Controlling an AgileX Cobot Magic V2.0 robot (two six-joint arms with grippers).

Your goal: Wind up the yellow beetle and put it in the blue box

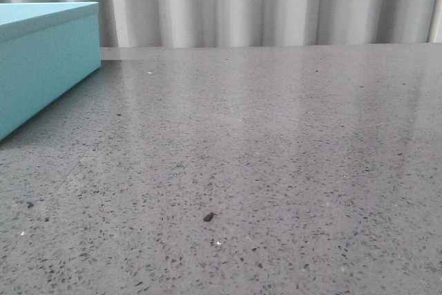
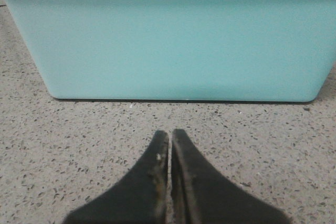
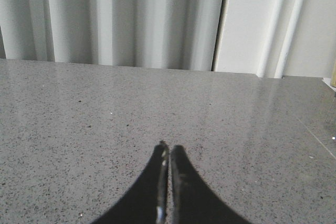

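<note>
The blue box [image 1: 41, 60] stands at the far left of the table with its lid on; in the left wrist view its long turquoise side [image 2: 173, 40] fills the frame just ahead of my fingers. My left gripper [image 2: 170, 135] is shut with nothing in it, a short way from the box's base. My right gripper [image 3: 169, 149] is also shut and empty, well above bare speckled tabletop. The yellow beetle is out of view in every frame. Neither gripper shows in the front view.
The grey speckled table [image 1: 262, 157] runs back to a white pleated curtain [image 1: 262, 5]. A small dark crumb [image 1: 208, 217] lies near the front. In the right wrist view the table's far edge [image 3: 157, 69] meets the curtain.
</note>
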